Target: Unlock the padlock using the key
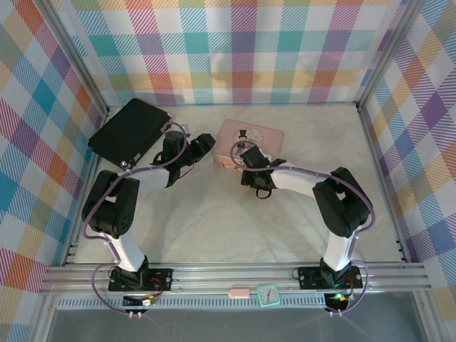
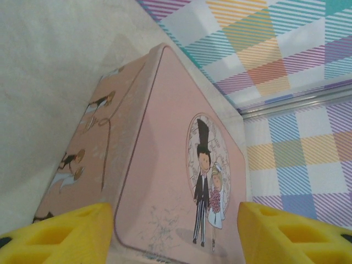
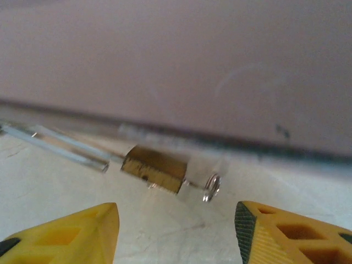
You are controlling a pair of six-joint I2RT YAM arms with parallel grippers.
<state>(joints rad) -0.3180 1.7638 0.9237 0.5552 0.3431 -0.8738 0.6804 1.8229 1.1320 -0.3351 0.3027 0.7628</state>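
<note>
Pale tabletop point(image 3: 165, 239), plaid walls point(image 1: 242, 50) | right hand point(image 3: 175, 215) spread, empty | small brass-gold padlock point(image 3: 155, 168) lies just ahead, centred, long axis across the hand's opening, silver shackle point(image 3: 55, 142) toward view-left | pink rectangular tin point(image 3: 176, 66) behind | left hand point(image 2: 176, 223) spread, facing tin

Brass padlock point(image 3: 157, 169) flat beside pink tin point(image 3: 176, 66)

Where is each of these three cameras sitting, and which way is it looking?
Top external: fixed above and behind the arms, looking down on the table; both arms show, left gripper and right gripper near the pink tin.
Left wrist: on the left wrist, facing the tin's pictured lid; its yellow fingertips apart at the bottom.
Right wrist: low over the table, facing the brass padlock lying there; its yellow fingertips apart at the bottom.
Shared: top and left wrist both show the tin.
</note>
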